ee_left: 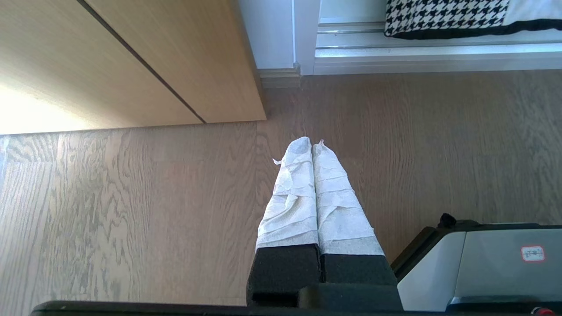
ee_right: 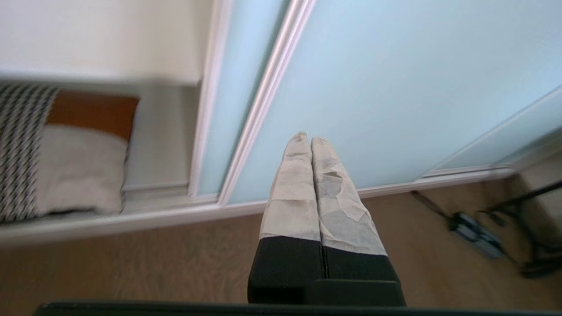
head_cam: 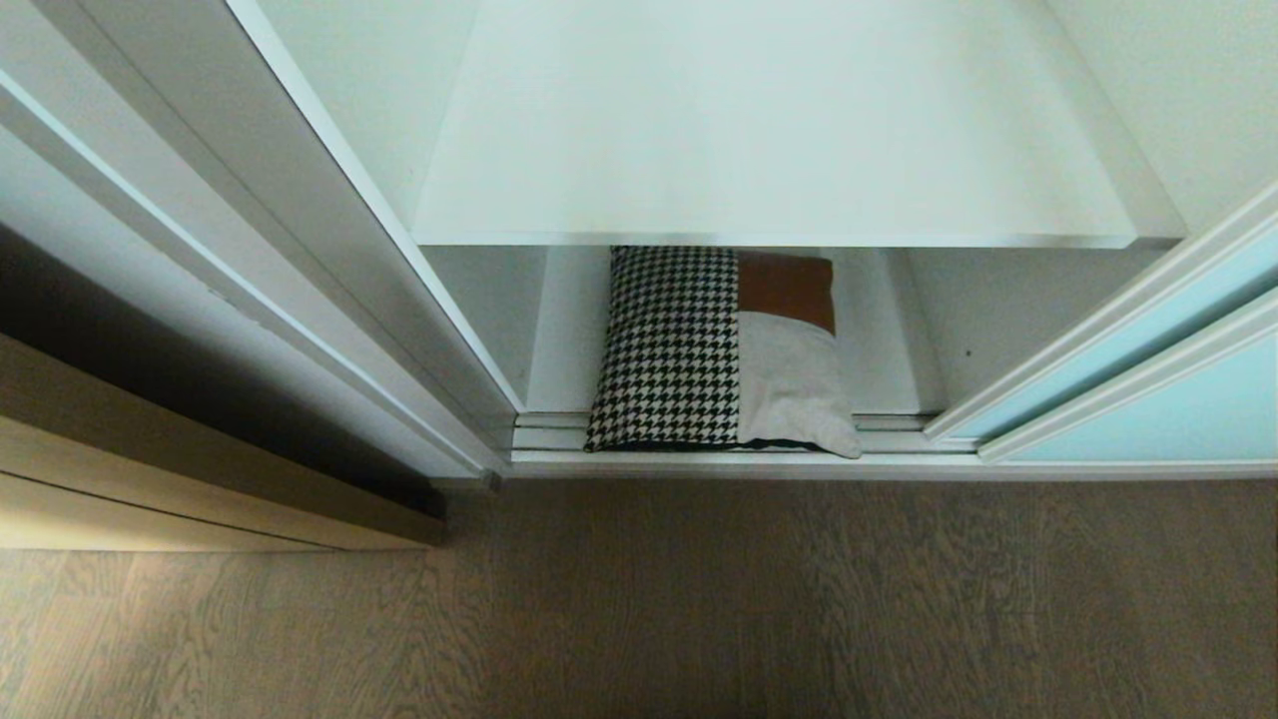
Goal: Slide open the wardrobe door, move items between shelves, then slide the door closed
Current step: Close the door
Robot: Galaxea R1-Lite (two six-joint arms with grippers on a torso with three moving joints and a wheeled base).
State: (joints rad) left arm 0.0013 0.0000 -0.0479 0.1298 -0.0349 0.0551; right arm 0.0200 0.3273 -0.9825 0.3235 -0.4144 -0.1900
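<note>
The wardrobe stands open in the middle. A patchwork cushion (head_cam: 719,350) of houndstooth, brown and beige patches lies on the bottom shelf (head_cam: 889,340), its front edge over the floor track. Above it is a bare white shelf (head_cam: 779,130). The pale aqua sliding door (head_cam: 1148,399) is pushed to the right. Neither arm shows in the head view. My right gripper (ee_right: 306,138) is shut and empty, raised in front of the aqua door (ee_right: 395,79), with the cushion (ee_right: 66,166) off to its side. My left gripper (ee_left: 311,144) is shut, hanging over the wood floor.
A light wooden cabinet front (head_cam: 200,479) stands left of the wardrobe. The door's silver track (head_cam: 899,461) runs along the floor. Cables and a dark stand (ee_right: 496,224) lie on the floor past the door. My base's corner (ee_left: 483,263) sits beside the left gripper.
</note>
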